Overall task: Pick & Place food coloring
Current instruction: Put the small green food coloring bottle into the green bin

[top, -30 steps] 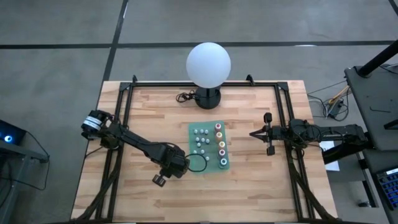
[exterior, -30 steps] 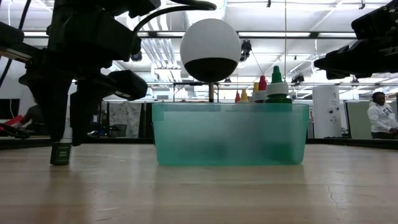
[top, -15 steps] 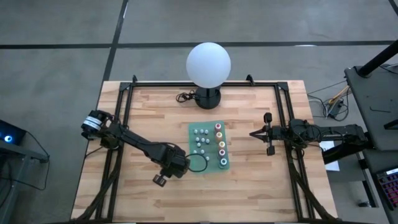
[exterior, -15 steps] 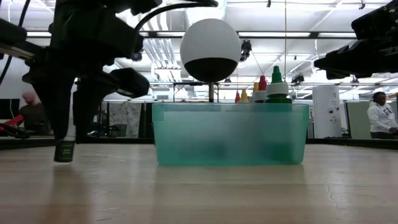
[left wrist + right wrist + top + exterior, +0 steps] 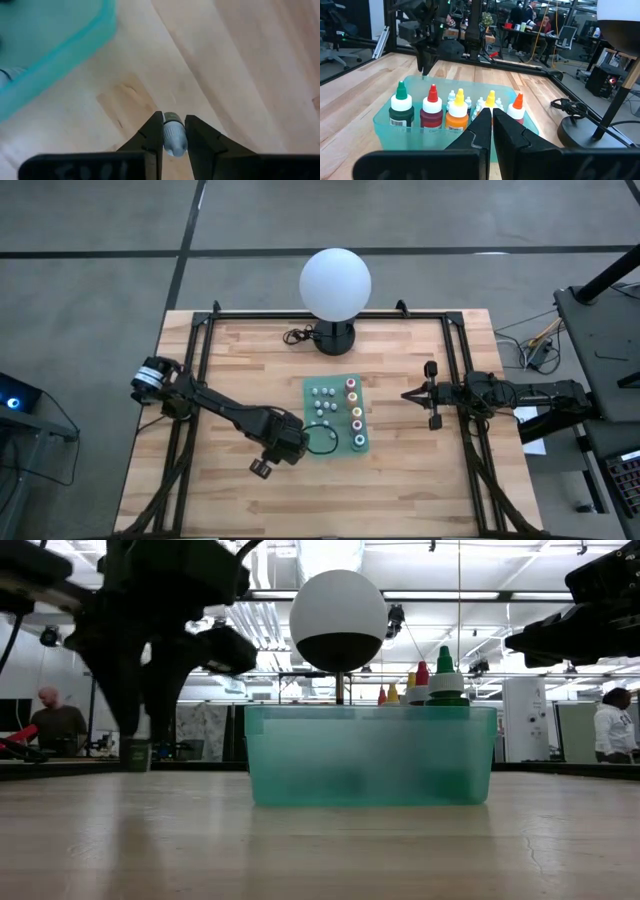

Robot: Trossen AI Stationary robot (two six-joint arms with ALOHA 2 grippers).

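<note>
Tabletop blurs beneath left tool point(image 5: 174, 131) pinching half-hidden bottle point(image 5: 174, 138).

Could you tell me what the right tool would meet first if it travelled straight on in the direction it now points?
Probably the food coloring bottles standing in the teal bin directly ahead of the shut right tool, though depth is hard to judge.

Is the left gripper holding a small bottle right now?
Yes, the left gripper is shut on a small whitish bottle above the bare table.
</note>
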